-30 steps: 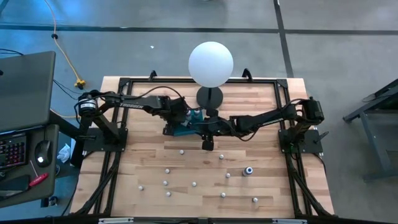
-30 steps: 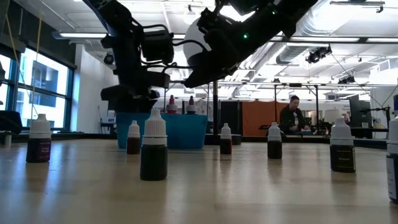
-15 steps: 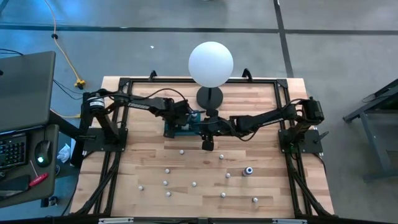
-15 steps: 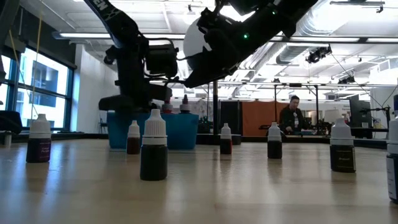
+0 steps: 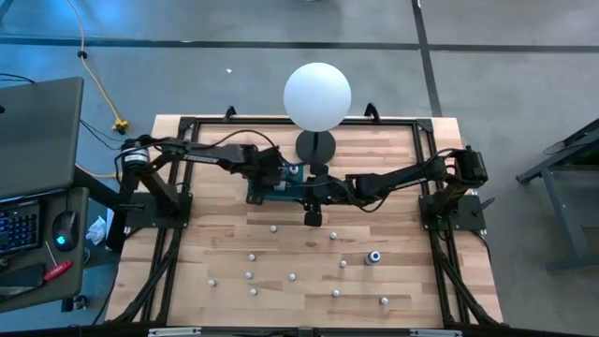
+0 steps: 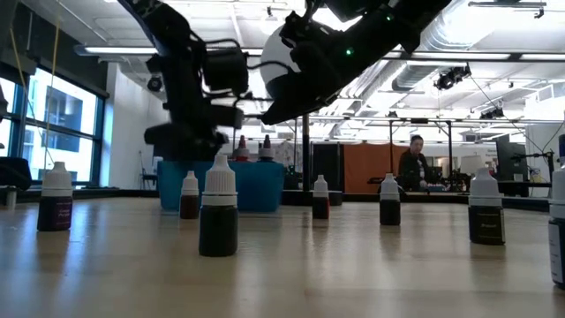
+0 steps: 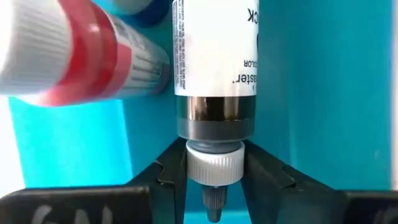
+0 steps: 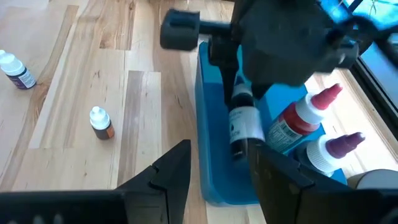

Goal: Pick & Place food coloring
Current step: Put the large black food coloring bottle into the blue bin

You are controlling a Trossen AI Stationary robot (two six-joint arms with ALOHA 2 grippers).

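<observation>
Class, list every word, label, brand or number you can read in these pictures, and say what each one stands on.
"CK": end of a large word on the white label of the bottle in the left gripper.
"...aster": small print on that label, start cut off.
"...OLOR": tiny vertical print there, start cut off.
Handwritten marks on the left gripper's finger: not readable.
Labels on the red-capped bottle and the table bottles: too blurred.

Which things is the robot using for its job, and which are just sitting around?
For the job:
- dark bottle, gripped by the left gripper
- teal tray, with a red-topped bottle in it
- little bottles on the table
- right gripper, open near the tray

Just around:
- white globe
- laptop
- keyboard
- person far behind
</observation>
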